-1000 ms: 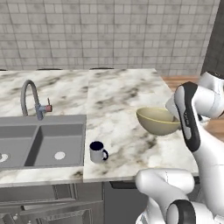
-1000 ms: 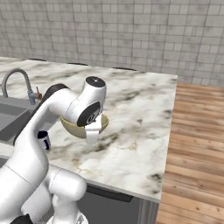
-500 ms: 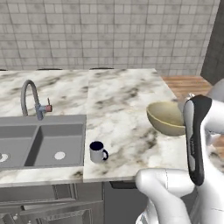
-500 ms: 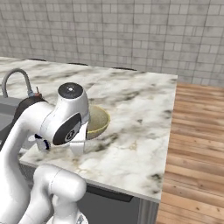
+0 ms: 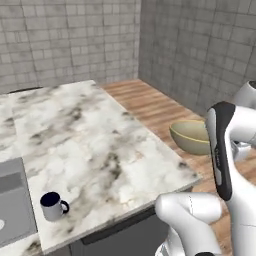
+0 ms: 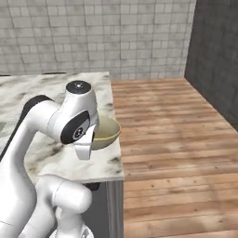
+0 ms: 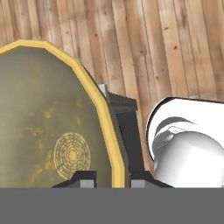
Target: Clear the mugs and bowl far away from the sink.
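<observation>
The tan-olive bowl (image 7: 48, 118) with its yellow rim is held tilted in my gripper (image 7: 112, 177), whose two dark fingertips stand one inside and one outside the rim, shut on it. In the left base view the bowl (image 5: 192, 136) hangs off the counter's right edge, above the wooden floor, partly behind my forearm. From the right base view the bowl (image 6: 107, 132) sits level with the counter's end. One mug (image 5: 52, 205), whitish outside and dark navy inside, stands near the counter's front edge. A corner of the grey sink (image 5: 15, 197) shows just left of it.
The marble counter (image 5: 90, 140) ends in a straight right edge (image 6: 114, 153). Beyond it lies open wooden floor (image 6: 172, 139), bounded by grey tiled walls and a dark wall (image 6: 216, 56) at the far right. My own white arm links crowd the lower part of both base views.
Both base views have swung to the right, so the camera moved. The bowl stays in the gripper and has gone from over the counter's right part to past its edge, above the floor.
</observation>
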You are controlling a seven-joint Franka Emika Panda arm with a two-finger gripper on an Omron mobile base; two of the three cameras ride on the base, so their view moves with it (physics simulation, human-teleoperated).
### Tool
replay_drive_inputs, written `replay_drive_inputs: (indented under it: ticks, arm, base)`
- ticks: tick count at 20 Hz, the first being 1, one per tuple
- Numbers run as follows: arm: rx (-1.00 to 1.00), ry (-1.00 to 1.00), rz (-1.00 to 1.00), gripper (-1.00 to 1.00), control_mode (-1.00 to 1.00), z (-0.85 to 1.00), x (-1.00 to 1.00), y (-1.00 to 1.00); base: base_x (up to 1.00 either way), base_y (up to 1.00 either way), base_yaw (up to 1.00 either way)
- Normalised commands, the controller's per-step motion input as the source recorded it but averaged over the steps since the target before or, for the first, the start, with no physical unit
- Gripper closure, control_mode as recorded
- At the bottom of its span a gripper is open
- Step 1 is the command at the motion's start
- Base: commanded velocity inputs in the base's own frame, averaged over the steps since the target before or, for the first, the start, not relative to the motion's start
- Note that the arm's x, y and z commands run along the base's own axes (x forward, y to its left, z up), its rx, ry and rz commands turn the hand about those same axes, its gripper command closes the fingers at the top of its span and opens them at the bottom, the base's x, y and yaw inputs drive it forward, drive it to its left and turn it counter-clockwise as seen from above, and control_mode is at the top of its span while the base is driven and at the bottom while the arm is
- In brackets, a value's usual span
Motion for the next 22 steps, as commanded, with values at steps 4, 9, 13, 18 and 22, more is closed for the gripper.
replay_drive_inputs:
  ticks: [4, 9, 13, 18, 22]
  arm:
    - [0.0, 0.0, 0.0, 1.0, 1.0, 0.0, 0.0, 0.0]
    - [0.0, 0.0, 0.0, 1.0, 1.0, 0.0, 0.0, 0.0]
    - [0.0, 0.0, 0.0, 1.0, 1.0, 0.0, 0.0, 0.0]
    - [0.0, 0.0, 0.0, 1.0, 1.0, 0.0, 0.0, 0.0]
    - [0.0, 0.0, 0.0, 1.0, 1.0, 0.0, 0.0, 0.0]
  base:
    - [0.0, 0.0, -1.0]
    - [0.0, 0.0, -1.0]
    - [0.0, 0.0, -1.0]
    - [0.0, 0.0, -1.0]
    - [0.0, 0.0, -1.0]
